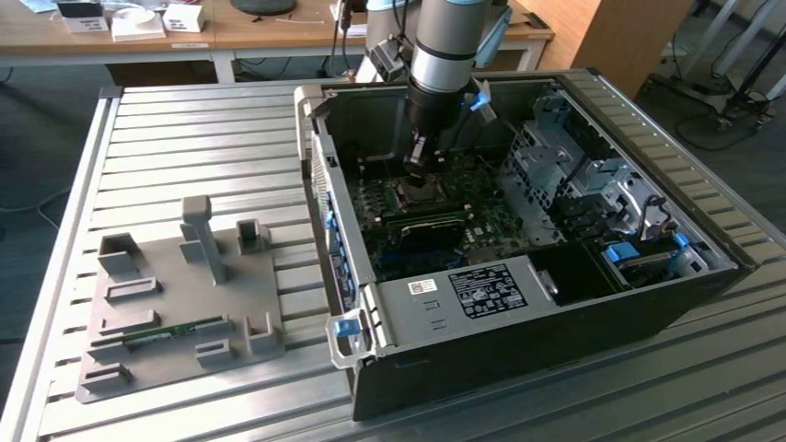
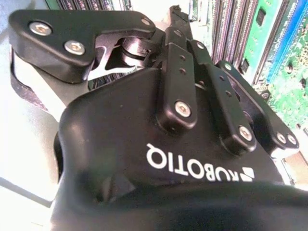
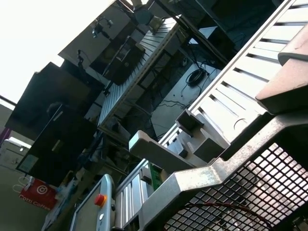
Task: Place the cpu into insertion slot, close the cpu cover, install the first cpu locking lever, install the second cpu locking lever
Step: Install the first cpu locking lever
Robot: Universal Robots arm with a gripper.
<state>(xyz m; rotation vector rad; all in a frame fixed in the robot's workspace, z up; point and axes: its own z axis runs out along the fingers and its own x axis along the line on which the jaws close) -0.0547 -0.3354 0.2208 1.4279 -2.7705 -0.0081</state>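
Hand is reaching into the case over the socket; it is shut on nothing, and task progress cannot be told.

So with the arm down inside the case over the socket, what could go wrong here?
The end effector sits low over the motherboard, so a slight misalignment could knock nearby components. The computer case wall stands close beside the arm, leaving little room sideways. In the second wrist view the end effector body hides the contact area.

cpu socket behind fingers
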